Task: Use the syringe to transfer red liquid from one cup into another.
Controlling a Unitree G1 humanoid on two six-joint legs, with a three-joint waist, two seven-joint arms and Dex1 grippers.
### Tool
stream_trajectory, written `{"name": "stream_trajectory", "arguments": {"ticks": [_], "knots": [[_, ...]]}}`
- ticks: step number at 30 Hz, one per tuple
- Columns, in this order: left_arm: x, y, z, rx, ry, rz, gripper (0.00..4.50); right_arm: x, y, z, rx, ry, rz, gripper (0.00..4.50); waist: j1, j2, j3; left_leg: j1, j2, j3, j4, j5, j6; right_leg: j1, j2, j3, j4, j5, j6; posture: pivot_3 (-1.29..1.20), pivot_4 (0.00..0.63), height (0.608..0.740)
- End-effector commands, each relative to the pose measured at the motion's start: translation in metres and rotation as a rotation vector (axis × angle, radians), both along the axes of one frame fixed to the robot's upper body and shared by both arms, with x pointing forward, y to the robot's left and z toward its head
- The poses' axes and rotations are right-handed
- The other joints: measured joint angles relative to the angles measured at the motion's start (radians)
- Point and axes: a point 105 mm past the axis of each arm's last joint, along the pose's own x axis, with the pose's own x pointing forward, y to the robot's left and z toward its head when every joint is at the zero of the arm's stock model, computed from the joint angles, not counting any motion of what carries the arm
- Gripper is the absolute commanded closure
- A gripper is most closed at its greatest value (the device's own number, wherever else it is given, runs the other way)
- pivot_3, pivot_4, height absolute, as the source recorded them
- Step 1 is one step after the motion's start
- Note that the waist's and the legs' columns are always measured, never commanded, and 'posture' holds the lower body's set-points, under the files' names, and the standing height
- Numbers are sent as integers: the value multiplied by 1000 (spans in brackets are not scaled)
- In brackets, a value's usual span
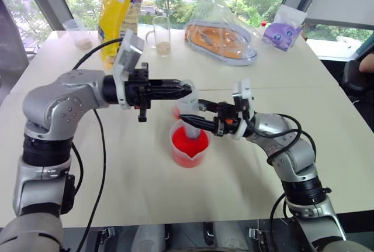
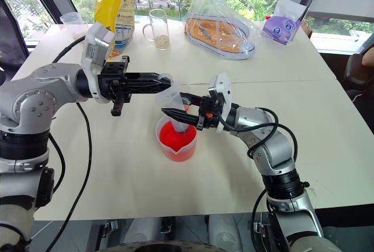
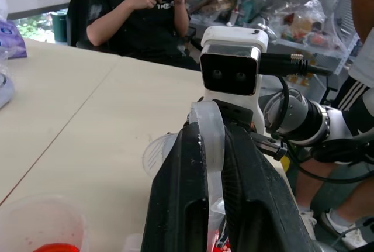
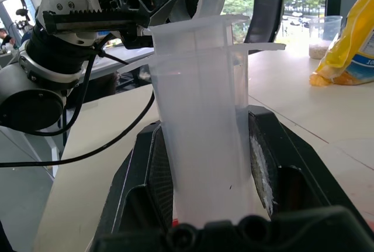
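Room: big windows run behind the bench, with green trees outside. In the left wrist view a person (image 3: 146,12) in a black shirt sits at the far side, holding something small in both hands, and shelves full of bags stand behind.
Bench (image 1: 117,170): wide, pale and smooth, with a thin seam running across it.
Yellow bag (image 1: 117,12): tall, standing at the back of the bench by the window. It has printing on it, but the words are too small to read.
Clear bag (image 1: 225,33): big, lying at the back with something orange inside.
Purple bag (image 1: 282,30): small, at the back corner near the window.
Handled mug (image 1: 162,34): tall glass, at the back beside the yellow bag, with a little pale stuff in the bottom.
Beaker (image 1: 188,147): wide, with a spout, in the middle of the bench. It holds the red liquid (image 1: 186,142).
Small cup (image 1: 180,109): mostly hidden just behind the beaker and the syringe; a bit of red shows there.
Syringe (image 1: 191,114): clear and thick, standing up over the beaker with its low end inside.
Right claw (image 1: 196,121): clamped on the syringe's barrel, pointing sideways.
Left claw (image 1: 187,91): pinched together on the white top end of the syringe.
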Motion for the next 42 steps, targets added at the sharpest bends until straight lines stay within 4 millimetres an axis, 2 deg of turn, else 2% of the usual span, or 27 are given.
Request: {"name": "stream_trajectory", "arguments": {"ticks": [1,9,20,26,30,33,37,38,39,42], "knots": [[-4,2,18,-34,-54,-9,4467,-12,5,11,14,-41,48,3073,0,0,0,0,0,0,0,0,0,0,0,0,0,0,0,0,150,740],[-2,9,47,-81,-104,1,4467,-14,6,-1,13,46,81,3073,0,0,0,0,0,0,0,0,0,0,0,0,0,0,0,0,150,740],[4,16,62,-95,-157,25,4467,-14,6,-13,-5,98,97,3073,0,0,0,0,0,0,0,0,0,0,0,0,0,0,0,0,150,740],[4,16,63,-93,-162,23,4467,-14,6,-13,-4,99,98,3073,0,0,0,0,0,0,0,0,0,0,0,0,0,0,0,0,150,740],[3,15,60,-90,-156,18,4467,-14,6,-5,5,73,95,3073,0,0,0,0,0,0,0,0,0,0,0,0,0,0,0,0,150,740],[3,15,53,-72,-137,16,4467,-12,4,9,20,27,85,3073,0,0,0,0,0,0,0,0,0,0,0,0,0,0,0,0,150,740],[3,17,32,-22,-64,13,4467,-13,2,32,43,-38,79,3073,-2,0,0,0,0,0,0,0,0,0,0,0,0,0,0,0,150,740],[3,18,28,-14,-52,18,3599,-14,2,38,49,-50,82,3073,-1,0,0,0,0,0,0,0,0,0,0,0,0,0,0,0,150,740],[4,18,25,-10,-44,22,3278,-16,2,41,53,-58,85,3073,-1,0,0,0,0,-1,0,0,0,0,0,0,0,0,0,0,150,740],[6,21,19,-2,-38,39,1771,-21,3,49,59,-73,99,3073,1,0,0,0,0,0,0,0,0,0,0,0,0,0,0,0,150,740]]}}
